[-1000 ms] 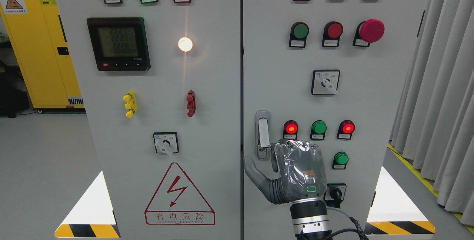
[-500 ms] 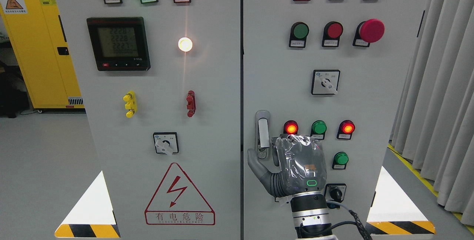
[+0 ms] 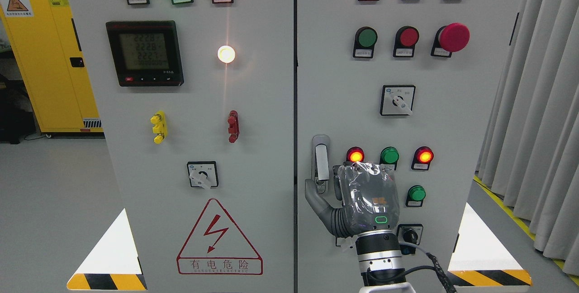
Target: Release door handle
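Right robot hand (image 3: 357, 198) sits at the lower end of the door handle (image 3: 321, 163) on the right cabinet door (image 3: 452, 148); thumb beside the handle base, grip unclear. Release step: next, spread fingers, back straight off.

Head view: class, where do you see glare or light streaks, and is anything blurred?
Head view: the white lamp blooms, throwing a vertical streak down the left door; the plastic wrap on the hand glints; the picture is sharp throughout.
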Robot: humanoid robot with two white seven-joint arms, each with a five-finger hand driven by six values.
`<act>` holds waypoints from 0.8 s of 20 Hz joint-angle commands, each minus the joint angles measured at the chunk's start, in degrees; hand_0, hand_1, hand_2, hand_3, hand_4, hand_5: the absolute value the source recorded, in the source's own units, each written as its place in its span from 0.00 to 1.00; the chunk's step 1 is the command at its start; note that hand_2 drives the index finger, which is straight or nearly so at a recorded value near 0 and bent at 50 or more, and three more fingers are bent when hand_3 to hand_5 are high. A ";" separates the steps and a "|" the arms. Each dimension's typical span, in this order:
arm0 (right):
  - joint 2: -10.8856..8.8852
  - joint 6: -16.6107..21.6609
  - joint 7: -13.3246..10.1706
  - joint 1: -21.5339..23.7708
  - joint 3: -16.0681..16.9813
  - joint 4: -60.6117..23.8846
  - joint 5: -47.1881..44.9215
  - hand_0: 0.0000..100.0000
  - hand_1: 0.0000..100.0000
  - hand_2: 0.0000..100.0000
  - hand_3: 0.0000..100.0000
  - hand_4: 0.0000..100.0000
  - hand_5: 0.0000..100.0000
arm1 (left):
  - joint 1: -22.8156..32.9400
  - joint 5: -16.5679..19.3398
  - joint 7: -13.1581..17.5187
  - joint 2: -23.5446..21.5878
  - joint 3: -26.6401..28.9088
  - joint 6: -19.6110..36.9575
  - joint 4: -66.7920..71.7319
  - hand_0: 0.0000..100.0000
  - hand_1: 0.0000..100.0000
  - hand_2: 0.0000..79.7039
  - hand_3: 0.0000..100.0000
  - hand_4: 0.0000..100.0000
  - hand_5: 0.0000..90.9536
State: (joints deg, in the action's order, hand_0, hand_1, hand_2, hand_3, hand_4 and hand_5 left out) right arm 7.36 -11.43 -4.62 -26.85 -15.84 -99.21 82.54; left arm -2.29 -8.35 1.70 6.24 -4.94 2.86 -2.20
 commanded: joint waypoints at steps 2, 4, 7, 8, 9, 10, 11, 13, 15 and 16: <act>0.02 -0.17 0.14 -1.18 0.64 0.95 -0.10 0.40 0.32 1.00 1.00 1.00 1.00 | 0.00 0.00 -0.03 0.00 0.01 0.04 0.00 0.12 0.56 0.00 0.00 0.00 0.00; 0.02 -0.17 0.14 -1.18 0.64 0.95 -0.10 0.42 0.32 1.00 1.00 1.00 1.00 | 0.00 0.00 -0.03 0.00 0.01 0.13 0.00 0.12 0.56 0.00 0.00 0.00 0.00; 0.02 -0.44 0.14 -1.18 0.64 1.04 -0.10 0.43 0.32 1.00 1.00 1.00 1.00 | 0.00 0.00 -0.03 0.00 0.01 0.04 0.00 0.12 0.56 0.00 0.00 0.00 0.00; 0.02 -0.44 0.14 -1.18 0.64 1.04 -0.10 0.44 0.32 1.00 1.00 1.00 1.00 | 0.00 0.00 -0.03 0.00 0.01 0.13 0.00 0.12 0.56 0.00 0.00 0.00 0.00; 0.02 -0.44 0.14 -1.18 0.55 1.04 -0.10 0.44 0.32 1.00 1.00 1.00 1.00 | 0.00 0.00 -0.03 0.00 0.01 0.04 0.00 0.12 0.56 0.00 0.00 0.00 0.00; 0.02 -0.44 0.14 -1.18 0.55 1.04 -0.10 0.44 0.32 1.00 1.00 1.00 1.00 | 0.00 0.00 -0.03 0.00 0.01 0.04 0.00 0.12 0.56 0.00 0.00 0.00 0.00; 0.02 -0.44 0.14 -1.18 0.64 1.04 -0.10 0.44 0.33 1.00 1.00 1.00 1.00 | 0.00 0.00 -0.03 0.00 -0.07 0.04 0.00 0.12 0.56 0.00 0.00 0.00 0.00; 0.02 -0.53 0.14 -1.18 0.72 1.04 -0.10 0.50 0.33 1.00 1.00 1.00 1.00 | 0.00 0.00 -0.03 0.00 -0.07 0.04 0.00 0.12 0.56 0.00 0.00 0.00 0.00; 0.02 -0.61 0.14 -1.18 0.64 1.04 -0.10 0.54 0.33 1.00 1.00 1.00 1.00 | 0.00 0.00 -0.03 0.00 0.01 0.04 0.00 0.12 0.56 0.00 0.00 0.00 0.00; 0.02 -0.87 0.14 -1.18 0.64 1.04 -0.10 0.55 0.34 1.00 1.00 1.00 1.00 | 0.00 0.00 -0.03 0.00 0.01 0.13 0.00 0.12 0.56 0.00 0.00 0.00 0.00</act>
State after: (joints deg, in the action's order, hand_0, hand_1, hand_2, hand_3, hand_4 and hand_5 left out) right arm 7.38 -11.92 -4.41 -27.95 -15.39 -98.42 82.45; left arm -2.28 -8.35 1.70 6.24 -4.94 2.83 -2.20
